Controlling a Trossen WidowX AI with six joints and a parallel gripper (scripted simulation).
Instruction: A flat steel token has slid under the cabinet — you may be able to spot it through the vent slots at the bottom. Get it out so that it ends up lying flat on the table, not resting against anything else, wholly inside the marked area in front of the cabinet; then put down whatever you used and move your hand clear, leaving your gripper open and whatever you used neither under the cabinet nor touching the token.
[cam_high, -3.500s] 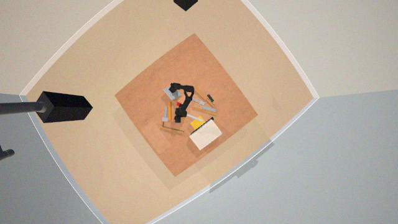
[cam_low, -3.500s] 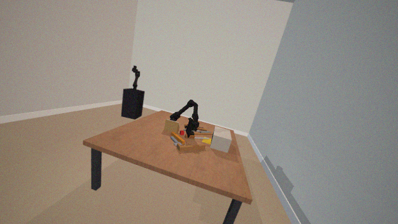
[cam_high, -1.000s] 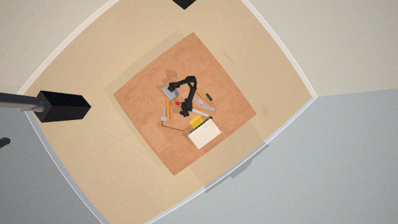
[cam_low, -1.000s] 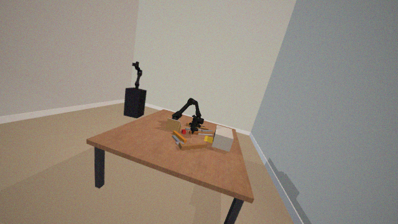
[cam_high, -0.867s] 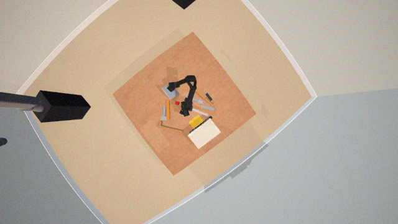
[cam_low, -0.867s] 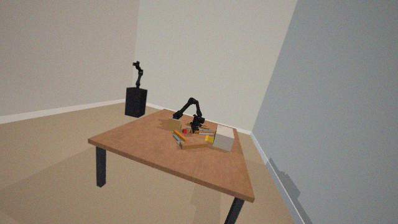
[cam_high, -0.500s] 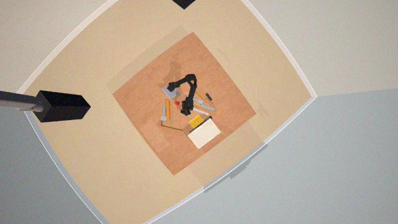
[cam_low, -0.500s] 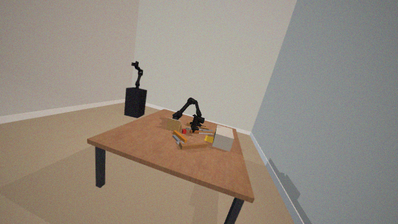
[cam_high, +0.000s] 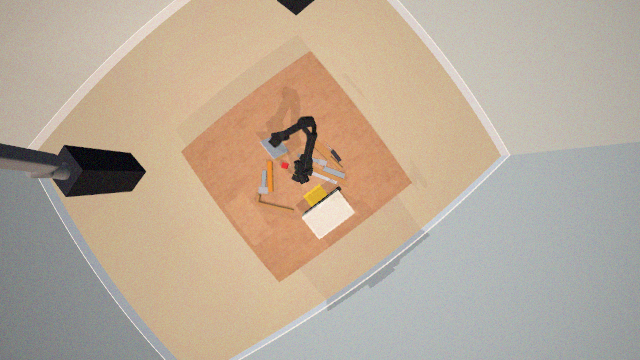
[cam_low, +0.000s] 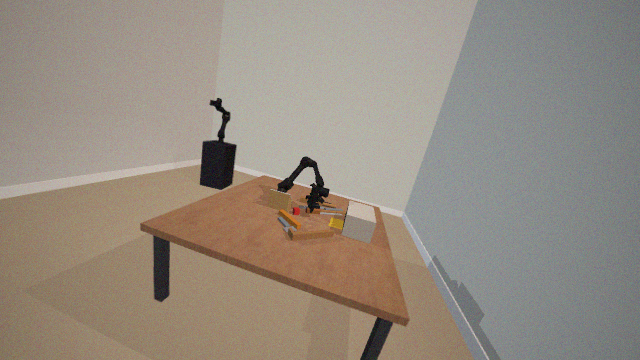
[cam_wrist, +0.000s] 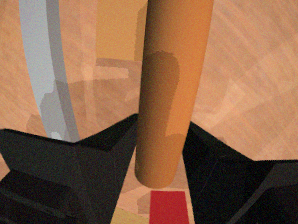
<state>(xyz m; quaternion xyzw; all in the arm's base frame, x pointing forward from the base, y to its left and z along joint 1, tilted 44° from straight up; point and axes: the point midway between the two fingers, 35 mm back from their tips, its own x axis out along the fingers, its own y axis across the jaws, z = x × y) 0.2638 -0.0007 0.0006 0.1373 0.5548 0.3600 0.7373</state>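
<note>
The white cabinet stands on the table, with the yellow marked area at its front. The steel token cannot be made out in any view. My gripper is low over the table on the front side of the cabinet, short of the marked area. It is shut on a round orange-brown handle, whose rounded end shows between the fingers in the wrist view. The rest of that tool runs out of the wrist view, and I cannot tell its far end in the top and exterior views.
A red block lies near the gripper. An orange bar lies beside a grey piece. An angled brown bar, a grey-topped box and several long pieces surround the arm.
</note>
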